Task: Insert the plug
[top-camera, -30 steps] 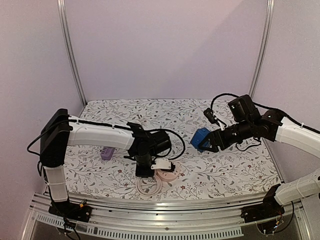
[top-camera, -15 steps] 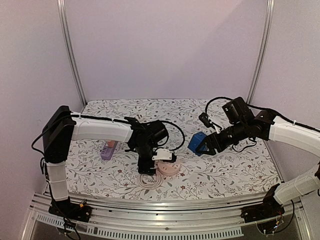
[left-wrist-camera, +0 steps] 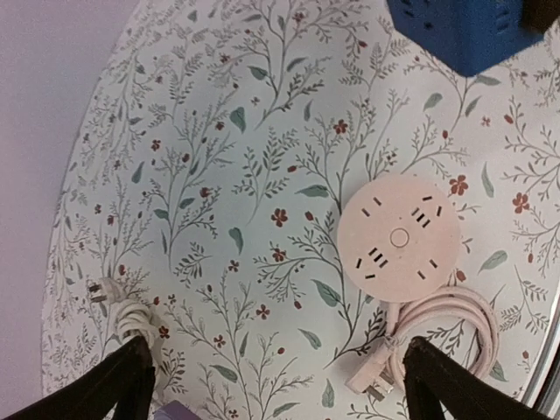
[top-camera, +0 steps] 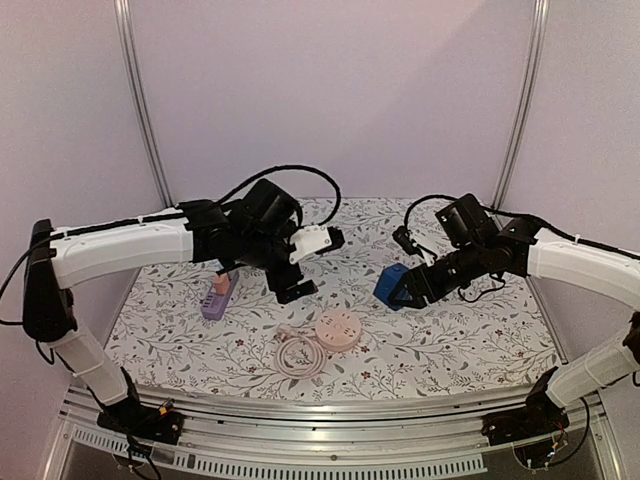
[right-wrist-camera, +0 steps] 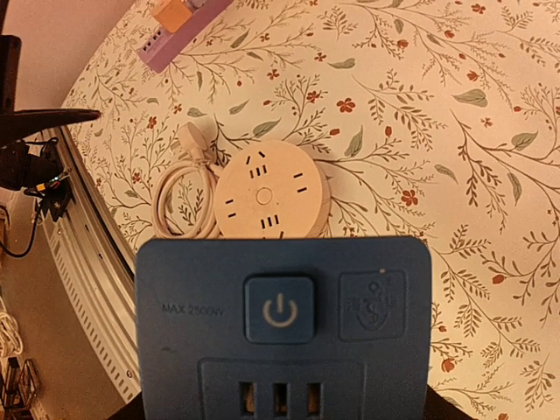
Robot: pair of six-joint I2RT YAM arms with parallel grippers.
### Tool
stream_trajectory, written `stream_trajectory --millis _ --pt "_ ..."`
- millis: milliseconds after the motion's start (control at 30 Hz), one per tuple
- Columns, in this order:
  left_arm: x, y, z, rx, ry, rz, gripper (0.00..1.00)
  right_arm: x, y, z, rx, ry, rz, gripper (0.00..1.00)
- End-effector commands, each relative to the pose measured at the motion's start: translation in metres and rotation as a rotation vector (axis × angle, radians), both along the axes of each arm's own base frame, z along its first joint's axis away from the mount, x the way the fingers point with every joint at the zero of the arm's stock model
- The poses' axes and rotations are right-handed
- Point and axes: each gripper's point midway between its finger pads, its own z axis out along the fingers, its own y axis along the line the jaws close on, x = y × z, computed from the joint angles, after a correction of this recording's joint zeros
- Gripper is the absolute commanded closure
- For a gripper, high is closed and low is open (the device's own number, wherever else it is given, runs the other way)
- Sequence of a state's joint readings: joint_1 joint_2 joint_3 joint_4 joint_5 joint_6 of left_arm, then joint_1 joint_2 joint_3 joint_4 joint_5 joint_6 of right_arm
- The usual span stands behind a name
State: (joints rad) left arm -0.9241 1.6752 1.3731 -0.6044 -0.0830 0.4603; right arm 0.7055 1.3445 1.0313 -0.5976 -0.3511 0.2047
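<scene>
A pale pink plug lies flat on the floral cloth at the end of its coiled cable, beside the round pink socket hub. High above them my left gripper hangs open and holds nothing. In the left wrist view its dark fingers stand far apart at the bottom corners. My right gripper is shut on a blue socket cube just right of the hub. That cube fills the lower right wrist view, its power button facing the camera.
A purple power strip with an orange block on it lies at the left of the cloth. A white plug with knotted cord rests near it. The metal rail runs along the near edge.
My left gripper has opened and risen up and back from the pink hub, leaving plug and cable on the cloth. The right gripper has drifted slightly left with the blue cube.
</scene>
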Motion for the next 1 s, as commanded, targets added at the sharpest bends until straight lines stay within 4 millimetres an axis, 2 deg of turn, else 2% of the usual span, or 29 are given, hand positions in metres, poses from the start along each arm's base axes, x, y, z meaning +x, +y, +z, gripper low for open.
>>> stream_trajectory --millis 0,33,100,167,267,333,367,433,533,667,800,967 --pt "0.028 0.024 0.072 -0.299 -0.125 0.302 0.00 0.022 0.007 0.017 0.018 -0.049 -0.056 0.92" --pt "0.032 0.033 0.080 -0.351 -0.119 0.365 0.01 0.023 0.009 0.018 0.021 -0.049 -0.054 0.99" --pt "0.044 0.058 0.082 -0.446 -0.071 0.547 0.01 0.026 0.015 0.021 0.041 -0.063 -0.034 1.00" --pt "0.056 0.089 0.075 -0.503 -0.005 0.741 0.00 0.025 0.021 0.028 0.084 -0.087 -0.002 1.00" --pt "0.056 0.104 0.064 -0.596 0.145 0.788 0.00 0.024 0.027 0.038 0.114 -0.123 0.043 1.00" --pt "0.057 0.122 0.066 -0.658 0.114 0.863 0.01 0.025 0.030 0.036 0.096 -0.132 0.066 1.00" --pt "0.059 0.138 0.070 -0.677 0.052 0.925 0.01 0.025 0.032 0.033 0.078 -0.134 0.074 1.00" --pt "0.056 0.167 0.087 -0.703 -0.041 1.019 0.01 0.024 0.038 0.026 0.050 -0.142 0.101 1.00" --pt "0.045 0.183 0.111 -0.798 -0.073 1.047 0.00 0.019 0.049 0.017 0.034 -0.136 0.141 1.00" --pt "0.029 0.220 0.102 -0.847 -0.081 1.212 0.01 0.010 0.065 0.005 0.020 -0.132 0.195 1.00" --pt "0.017 0.220 0.098 -0.802 0.032 1.192 0.01 0.007 0.071 -0.014 -0.015 -0.109 0.219 1.00" --pt "0.000 0.203 0.088 -0.773 0.179 1.129 0.00 0.003 0.077 -0.032 -0.032 -0.084 0.247 1.00"
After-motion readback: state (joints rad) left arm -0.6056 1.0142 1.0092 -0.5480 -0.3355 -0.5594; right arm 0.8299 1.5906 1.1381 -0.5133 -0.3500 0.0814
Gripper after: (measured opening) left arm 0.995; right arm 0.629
